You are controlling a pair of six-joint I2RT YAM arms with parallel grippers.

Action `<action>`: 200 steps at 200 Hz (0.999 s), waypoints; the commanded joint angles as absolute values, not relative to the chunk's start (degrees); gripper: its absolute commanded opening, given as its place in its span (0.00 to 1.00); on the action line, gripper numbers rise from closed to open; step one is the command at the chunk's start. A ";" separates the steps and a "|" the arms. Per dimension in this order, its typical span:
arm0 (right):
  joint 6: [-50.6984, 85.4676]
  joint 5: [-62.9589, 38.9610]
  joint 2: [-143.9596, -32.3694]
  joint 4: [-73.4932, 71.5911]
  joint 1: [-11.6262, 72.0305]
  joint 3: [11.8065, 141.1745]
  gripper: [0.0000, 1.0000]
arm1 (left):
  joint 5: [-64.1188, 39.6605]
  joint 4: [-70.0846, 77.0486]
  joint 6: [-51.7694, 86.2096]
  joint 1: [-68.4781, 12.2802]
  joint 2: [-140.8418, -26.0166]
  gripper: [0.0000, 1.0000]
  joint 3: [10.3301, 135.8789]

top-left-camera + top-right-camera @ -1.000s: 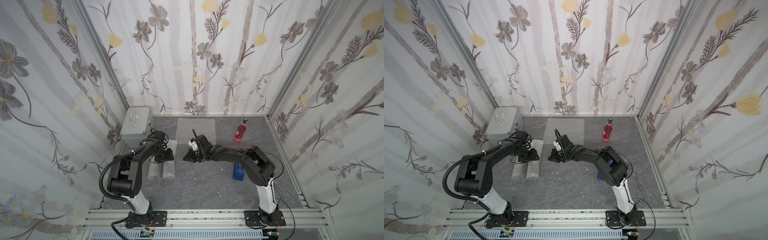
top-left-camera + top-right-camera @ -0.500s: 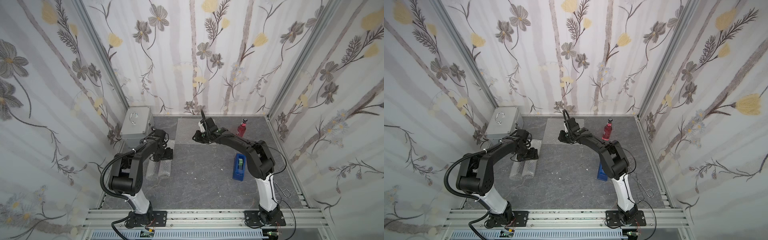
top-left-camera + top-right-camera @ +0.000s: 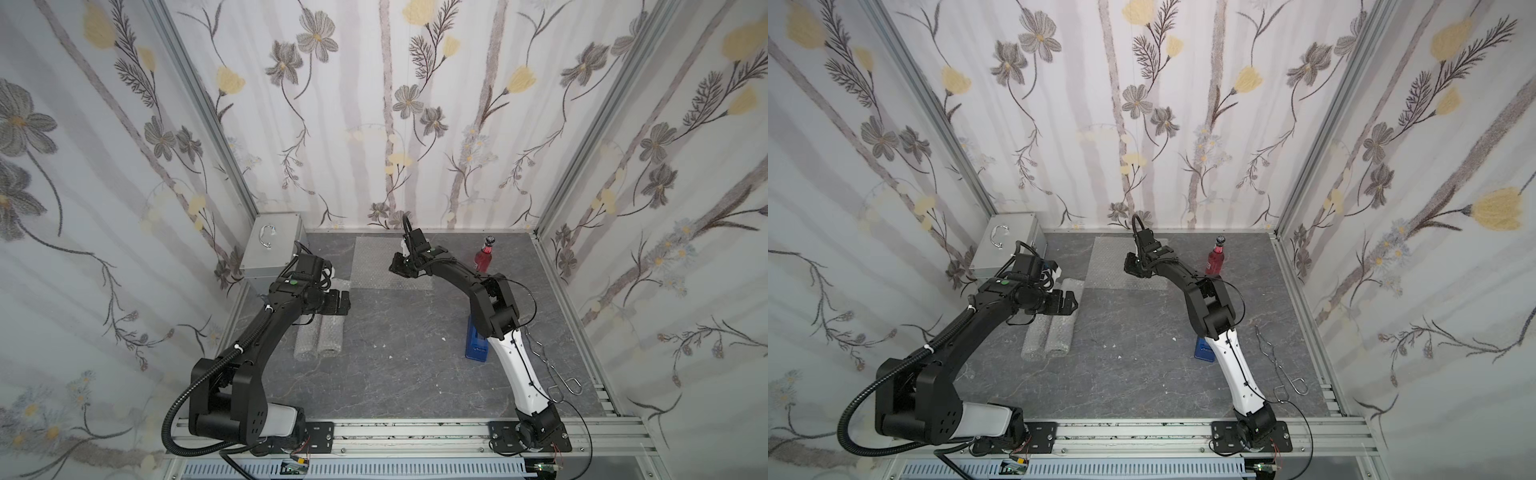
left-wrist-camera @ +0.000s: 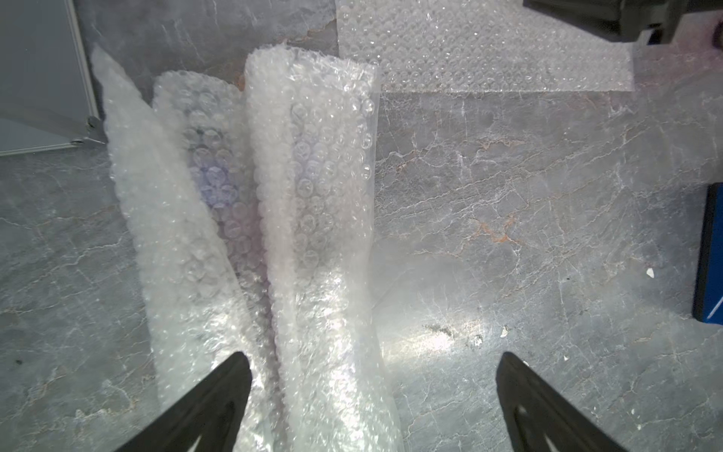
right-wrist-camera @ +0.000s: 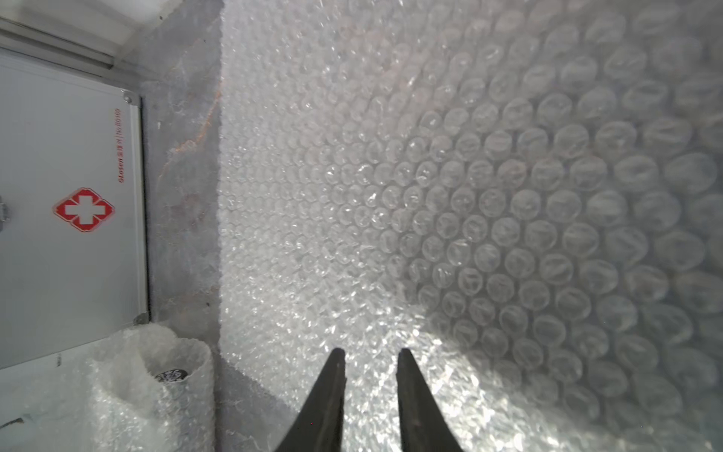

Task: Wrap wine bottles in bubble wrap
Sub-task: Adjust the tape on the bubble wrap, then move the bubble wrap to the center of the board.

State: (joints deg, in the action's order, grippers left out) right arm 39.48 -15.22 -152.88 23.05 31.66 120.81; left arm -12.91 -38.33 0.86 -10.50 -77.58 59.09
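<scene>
On the silver case [image 5: 70, 195] we read a red cross emblem [image 5: 83, 209] and a line of red lettering that looked like "Glosen"; the rest was too small to read. The left arm reached forward just beside the case, its tool [image 4: 371, 354] spread wide and empty above two bubble-wrap rolls [image 4: 313, 195] lying on the surface [image 3: 395, 353]. A purple tint showed through one roll. The right arm stretched out with its tool [image 5: 371, 350] narrowly parted, gripping nothing, over the flat bubble wrap sheet [image 5: 430, 195] to the right of the case. A second earlier that arm had reached close to the rolls, and the left tool had been narrower. The red-pink bottle [image 3: 483, 257] stood upright beyond the sheet, well apart from the case.
</scene>
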 commanded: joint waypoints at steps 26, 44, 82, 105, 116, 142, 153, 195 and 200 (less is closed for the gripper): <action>41.34 -16.11 -150.07 23.94 32.12 115.08 0.24 | -16.12 -31.97 -4.85 -8.13 -70.66 1.00 53.09; 42.66 -14.89 -148.37 24.93 32.43 112.07 0.24 | -17.47 -31.09 -5.03 -6.68 -69.55 1.00 52.40; 42.86 -15.15 -145.85 26.84 32.89 107.07 0.23 | -18.66 -29.52 -4.91 -4.41 -67.29 1.00 50.98; 42.70 -14.44 -140.62 22.96 34.52 97.23 0.23 | -19.40 -28.88 -4.86 -3.05 -65.80 1.00 50.32; 42.45 -14.85 -138.22 21.26 35.51 92.38 0.23 | -19.41 -28.74 -4.88 -2.57 -65.58 1.00 50.07; 42.23 -14.53 -132.37 16.60 38.53 81.07 0.23 | -19.50 -27.97 -5.17 -2.46 -65.52 1.00 49.58; 41.95 -13.98 -129.93 15.48 39.85 76.79 0.23 | -19.74 -27.86 -4.95 -2.46 -65.69 1.00 49.57; 41.40 -10.75 -120.32 12.64 41.91 60.94 0.23 | -21.33 -27.10 -3.92 -2.46 -65.87 1.00 49.26; 41.40 -10.36 -119.13 12.42 41.92 59.42 0.23 | -21.39 -27.09 -3.98 -2.46 -65.92 1.00 49.23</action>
State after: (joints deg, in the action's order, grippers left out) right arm 41.78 -16.21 -122.06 5.43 41.78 65.63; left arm -20.10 -28.95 -4.49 -2.57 -65.82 49.47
